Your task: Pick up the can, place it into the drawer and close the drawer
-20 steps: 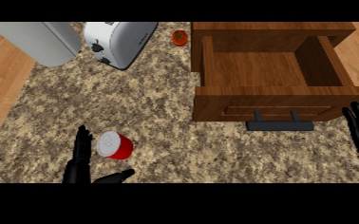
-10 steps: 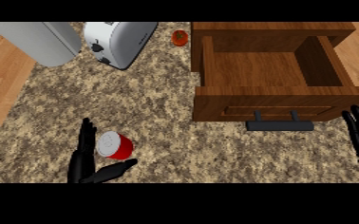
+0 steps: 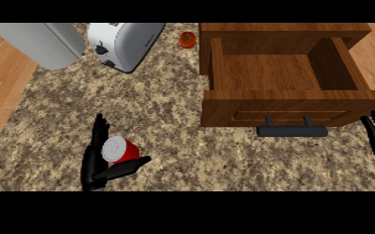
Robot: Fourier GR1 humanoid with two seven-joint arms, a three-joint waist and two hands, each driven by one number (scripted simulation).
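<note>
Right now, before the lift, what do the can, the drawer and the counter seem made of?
Can: likely metal, glossy red side with a pale silvery top. Drawer: wood, warm brown with visible grain, smooth finish; its handle looks matte black, metal or plastic. Counter: apparently stone, speckled brown and grey like granite.

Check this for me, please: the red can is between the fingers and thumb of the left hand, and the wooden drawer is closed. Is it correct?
One part is wrong: the wooden drawer is open, its inside showing in the head view. The red can is indeed between the fingers and thumb of the left hand.
</note>
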